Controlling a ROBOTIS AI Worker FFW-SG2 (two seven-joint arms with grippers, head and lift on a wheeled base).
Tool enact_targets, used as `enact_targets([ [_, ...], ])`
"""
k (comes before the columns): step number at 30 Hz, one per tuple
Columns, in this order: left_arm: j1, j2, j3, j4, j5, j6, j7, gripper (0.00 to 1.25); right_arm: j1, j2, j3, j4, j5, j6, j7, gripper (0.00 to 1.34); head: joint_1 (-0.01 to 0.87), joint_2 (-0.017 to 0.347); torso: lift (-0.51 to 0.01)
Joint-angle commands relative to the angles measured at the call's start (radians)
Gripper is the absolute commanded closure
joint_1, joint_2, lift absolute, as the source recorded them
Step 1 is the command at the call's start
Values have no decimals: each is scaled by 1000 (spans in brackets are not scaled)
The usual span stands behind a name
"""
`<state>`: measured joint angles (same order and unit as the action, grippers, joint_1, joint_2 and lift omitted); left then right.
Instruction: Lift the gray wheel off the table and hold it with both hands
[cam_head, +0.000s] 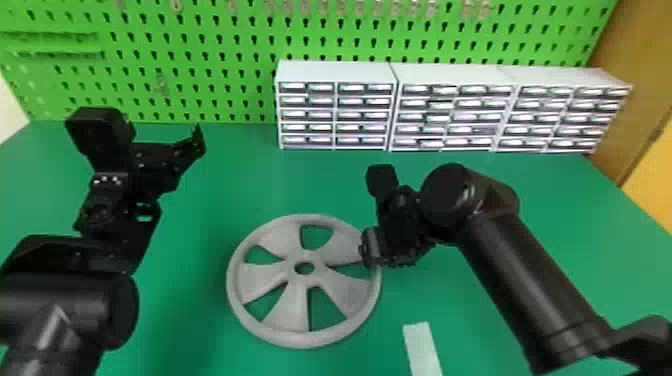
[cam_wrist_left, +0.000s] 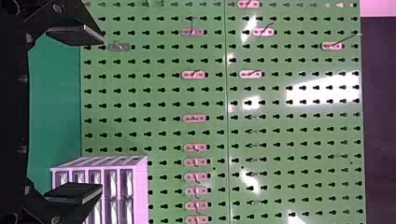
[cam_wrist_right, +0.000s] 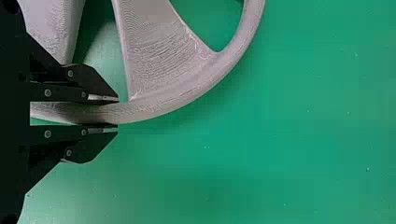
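Observation:
The gray wheel (cam_head: 296, 305) lies on the green table, in the middle of the head view. At the wheel's right rim is my right gripper (cam_head: 370, 252). In the right wrist view, my right gripper (cam_wrist_right: 109, 113) has its two fingers on either side of the wheel's rim (cam_wrist_right: 187, 98), closed on it. My left gripper (cam_head: 187, 145) is held up to the left of the wheel, away from it. In the left wrist view, my left gripper (cam_wrist_left: 100, 114) stands wide open with nothing between its fingers, facing the pegboard.
White drawer cabinets (cam_head: 335, 72) stand along the table's back edge, before a green pegboard (cam_head: 200, 60). A pale strip (cam_head: 422, 350) lies at the front, right of the wheel. Bare table (cam_head: 215, 185) stretches between the left gripper and the wheel.

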<state>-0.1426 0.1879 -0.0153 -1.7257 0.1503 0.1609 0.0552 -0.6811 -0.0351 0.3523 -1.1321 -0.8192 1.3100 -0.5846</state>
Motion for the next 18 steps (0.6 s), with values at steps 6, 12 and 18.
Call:
enact_targets([
  [6,0,1,0,0,0,0,0,168,11,-3,-13,-46,31,-17,0,1088,711,15,-98],
  [12,0,-1,0,0,2,0,2,168,21,-6,-29,-103,61,-34,0,1093,711,15,-98],
  [18,0,-1,0,0,3,2,2,168,46,-8,-38,-172,103,-69,6,1096,711,15,-98],
])
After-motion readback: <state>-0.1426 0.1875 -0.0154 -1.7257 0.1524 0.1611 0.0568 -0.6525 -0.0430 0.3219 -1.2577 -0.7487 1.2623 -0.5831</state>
